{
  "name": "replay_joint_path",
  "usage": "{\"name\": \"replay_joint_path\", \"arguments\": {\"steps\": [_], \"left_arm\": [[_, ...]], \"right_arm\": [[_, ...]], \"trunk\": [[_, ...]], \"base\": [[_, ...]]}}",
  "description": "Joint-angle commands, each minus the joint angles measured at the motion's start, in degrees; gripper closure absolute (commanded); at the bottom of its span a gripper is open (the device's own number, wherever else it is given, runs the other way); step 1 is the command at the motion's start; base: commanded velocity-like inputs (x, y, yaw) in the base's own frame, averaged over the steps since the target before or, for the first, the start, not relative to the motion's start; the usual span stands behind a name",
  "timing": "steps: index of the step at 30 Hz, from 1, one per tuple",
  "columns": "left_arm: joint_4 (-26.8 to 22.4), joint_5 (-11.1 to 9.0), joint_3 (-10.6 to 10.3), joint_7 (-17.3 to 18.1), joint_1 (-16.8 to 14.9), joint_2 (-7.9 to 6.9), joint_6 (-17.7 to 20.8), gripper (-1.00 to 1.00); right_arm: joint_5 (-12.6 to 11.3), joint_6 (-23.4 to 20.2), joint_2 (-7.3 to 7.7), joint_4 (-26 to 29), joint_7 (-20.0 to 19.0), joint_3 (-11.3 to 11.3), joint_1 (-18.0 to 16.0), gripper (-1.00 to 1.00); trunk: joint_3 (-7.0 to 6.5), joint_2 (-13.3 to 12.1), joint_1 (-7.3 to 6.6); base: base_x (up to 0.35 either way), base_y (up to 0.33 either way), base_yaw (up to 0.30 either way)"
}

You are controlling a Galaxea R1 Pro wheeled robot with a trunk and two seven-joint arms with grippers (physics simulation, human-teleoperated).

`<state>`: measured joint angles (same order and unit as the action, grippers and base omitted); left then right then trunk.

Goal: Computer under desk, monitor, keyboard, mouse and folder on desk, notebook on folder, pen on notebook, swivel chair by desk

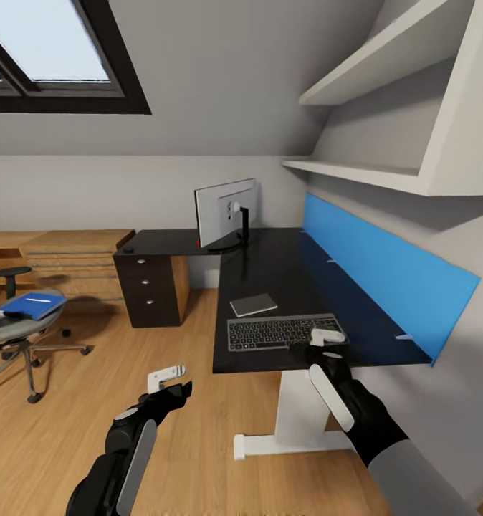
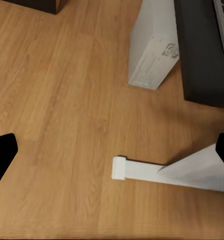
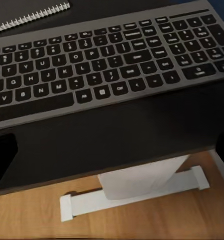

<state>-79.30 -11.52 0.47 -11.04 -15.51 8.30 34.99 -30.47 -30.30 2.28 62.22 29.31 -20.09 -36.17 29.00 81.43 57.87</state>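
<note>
My right pincer (image 1: 319, 342) hangs at the near edge of the black counter (image 1: 270, 265), its white tips over the right end of the keyboard (image 1: 283, 332). From my right wrist the keyboard (image 3: 107, 65) lies just ahead, at twelve o'clock of the pincer, set a little back from the counter's (image 3: 107, 142) near edge. The dark fingertips (image 3: 3, 155) sit far apart at the picture's sides with nothing between them, so this pincer is released. The notebook's spiral edge (image 3: 32, 17) shows just beyond the keyboard.

My left pincer (image 1: 166, 378) hovers high over the wooden floor (image 1: 77, 430), off the counter's near left corner. From its wrist the fingertips (image 2: 2, 152) are spread wide and empty, released as well. Ahead of it are the counter's white foot (image 2: 141, 171) on the floor and the white computer (image 2: 152, 47), which stands on the floor beside the counter's (image 2: 204, 50) edge.

In the head view, the notebook (image 1: 253, 304) lies on the counter at eleven o'clock of the keyboard, close but apart. The monitor (image 1: 226, 213) stands upright at the counter's far corner, at twelve o'clock. The swivel chair (image 1: 19, 326) is well apart from the counter, at nine o'clock from my left pincer, with the blue folder (image 1: 32, 305) on its seat. A white stripe on the folder may be the pen; I cannot tell.
</note>
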Motion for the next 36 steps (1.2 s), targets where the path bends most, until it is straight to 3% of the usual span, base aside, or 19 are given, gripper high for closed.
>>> {"name": "replay_joint_path", "arguments": {"steps": [1,19,27,28,34,35,36], "left_arm": [[-0.07,-0.61,0.05,-0.39,-0.05,0.05,0.25,-1.00],[-0.05,-0.67,0.05,-0.36,-0.05,0.05,0.34,-1.00],[-0.06,-0.70,-0.01,-0.35,-0.05,0.05,0.34,-1.00],[-0.07,-0.70,0.03,-0.36,-0.05,0.05,0.34,-1.00],[-0.06,-0.70,0.11,-0.35,-0.05,0.05,0.33,-1.00],[-0.07,-0.70,0.31,-0.30,-0.05,0.05,0.34,-1.00],[-0.07,-0.70,0.31,-0.30,-0.05,0.05,0.34,-1.00]], "right_arm": [[-0.55,0.11,0.09,0.09,0.56,-0.36,-0.05,-1.00],[-0.55,1.55,0.40,-0.04,0.56,-1.89,-0.06,-1.00],[-0.60,4.12,0.61,-0.10,0.93,-1.60,-0.08,-1.00],[-0.63,4.27,0.55,0.05,1.00,-0.41,-0.08,-1.00],[-0.61,4.36,0.63,0.01,1.02,0.06,-0.05,-1.00],[-0.55,7.11,1.85,-0.64,0.70,0.14,-0.04,-1.00],[-0.57,7.37,1.91,-0.81,0.67,0.14,-0.04,-1.00]], "trunk": [[0.12,0.04,-0.02],[0.92,0.04,-0.02],[0.94,0.04,-0.02],[0.94,0.04,-0.02],[0.94,0.04,-0.02],[0.94,0.04,-0.02],[0.94,0.04,-0.02]], "base": [[-0.175,-0.268,0.229],[-0.026,-0.086,0.174],[0.258,-0.001,0.007],[0.219,0.000,0.000],[0.273,0.000,0.000],[0.320,0.000,0.000],[0.320,0.000,0.000]]}}
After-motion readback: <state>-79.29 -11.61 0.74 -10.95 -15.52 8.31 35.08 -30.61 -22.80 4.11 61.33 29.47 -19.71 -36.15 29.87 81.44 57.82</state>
